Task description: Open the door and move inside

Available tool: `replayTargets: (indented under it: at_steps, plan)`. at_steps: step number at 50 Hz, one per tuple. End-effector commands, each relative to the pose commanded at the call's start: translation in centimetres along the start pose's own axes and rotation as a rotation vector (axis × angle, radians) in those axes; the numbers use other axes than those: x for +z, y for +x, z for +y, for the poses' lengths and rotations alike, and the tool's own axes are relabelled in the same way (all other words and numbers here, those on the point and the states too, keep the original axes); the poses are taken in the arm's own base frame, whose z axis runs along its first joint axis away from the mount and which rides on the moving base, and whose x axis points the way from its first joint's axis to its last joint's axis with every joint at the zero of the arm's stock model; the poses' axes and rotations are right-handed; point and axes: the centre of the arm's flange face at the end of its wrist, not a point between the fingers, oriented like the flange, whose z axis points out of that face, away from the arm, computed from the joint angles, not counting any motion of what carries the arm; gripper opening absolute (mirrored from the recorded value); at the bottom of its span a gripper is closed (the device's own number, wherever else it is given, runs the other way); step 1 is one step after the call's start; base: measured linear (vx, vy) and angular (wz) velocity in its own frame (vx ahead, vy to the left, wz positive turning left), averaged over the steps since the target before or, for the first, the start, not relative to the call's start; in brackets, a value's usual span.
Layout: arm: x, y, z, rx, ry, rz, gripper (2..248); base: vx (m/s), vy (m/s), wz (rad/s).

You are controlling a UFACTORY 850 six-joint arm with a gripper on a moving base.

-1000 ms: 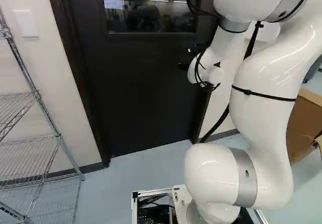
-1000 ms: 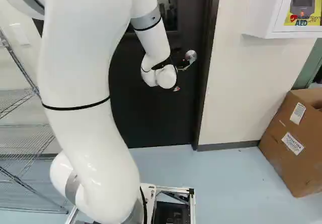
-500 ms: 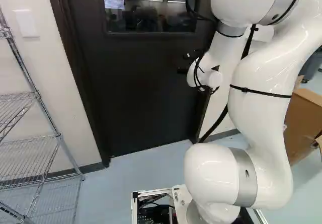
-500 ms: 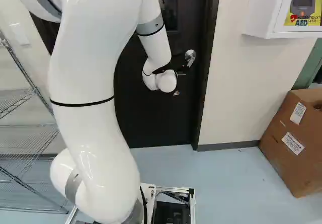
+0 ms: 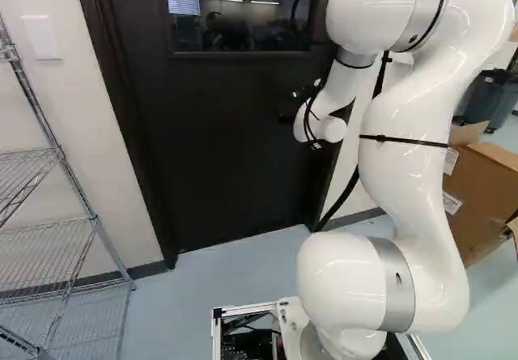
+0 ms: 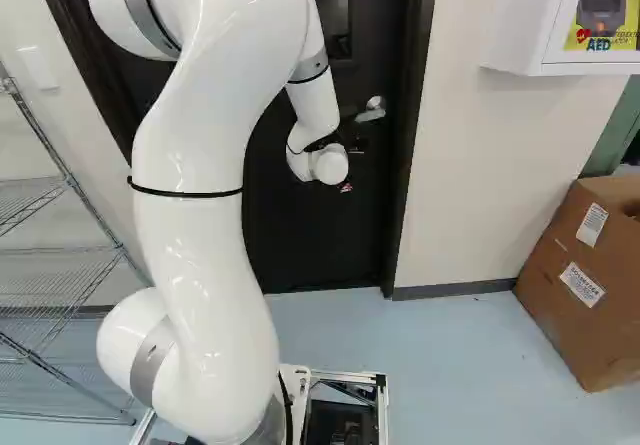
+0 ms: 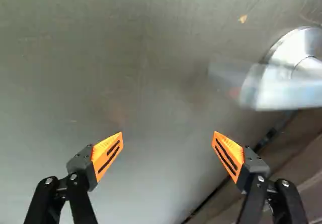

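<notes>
Base: metal frame (image 5: 217,340) at the foot of both base views, dark parts inside.
Arm: one, white (image 6: 200,255), rising from the base, grey collars, black bands; bent forward, its wrist before the door. Black cable (image 5: 351,188) hanging behind it.
Shelf: wire, chromed (image 5: 95,224), at the left of both base views, near the wall.
Box: brown cardboard (image 6: 575,275), white labels, on the floor (image 6: 450,365) at the right of the right base view.
Gripper: one, black (image 5: 289,108), near the door. In the wrist view, fingers wide apart, orange pads (image 7: 107,154) facing each other, nothing clamped between them.
Handle: one lever, silvery, on a round plate (image 7: 289,88); ahead of the gripper and off to one side, apart from both fingers; its free end blurred.
Door: one, black (image 5: 227,150), closed in its dark frame (image 6: 407,165); handle near the edge beside the right-hand wall; window (image 5: 243,20) above, reflecting ceiling lights.
Wall: pale (image 6: 480,165). Switch plate (image 5: 42,38) left of the door; white cabinet (image 6: 515,25) mounted right of it.
Bin: grey (image 5: 488,97), beyond the box.
</notes>
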Motion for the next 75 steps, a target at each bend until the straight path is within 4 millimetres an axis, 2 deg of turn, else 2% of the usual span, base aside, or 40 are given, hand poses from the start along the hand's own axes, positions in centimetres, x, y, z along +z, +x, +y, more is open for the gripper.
replayTargets:
  at_steps: [10, 47, 75]
  plan:
    - [2.1, -0.2, -0.9, -0.006, 0.023, 0.004, 247, 0.0, 0.0, 0.0]
    - [9.0, 0.9, -4.3, -0.037, 0.094, 0.061, 247, 0.0, 0.0, 0.0]
    - [14.1, 1.6, -7.9, -0.114, 0.207, 0.113, 247, 0.0, 0.0, 0.0]
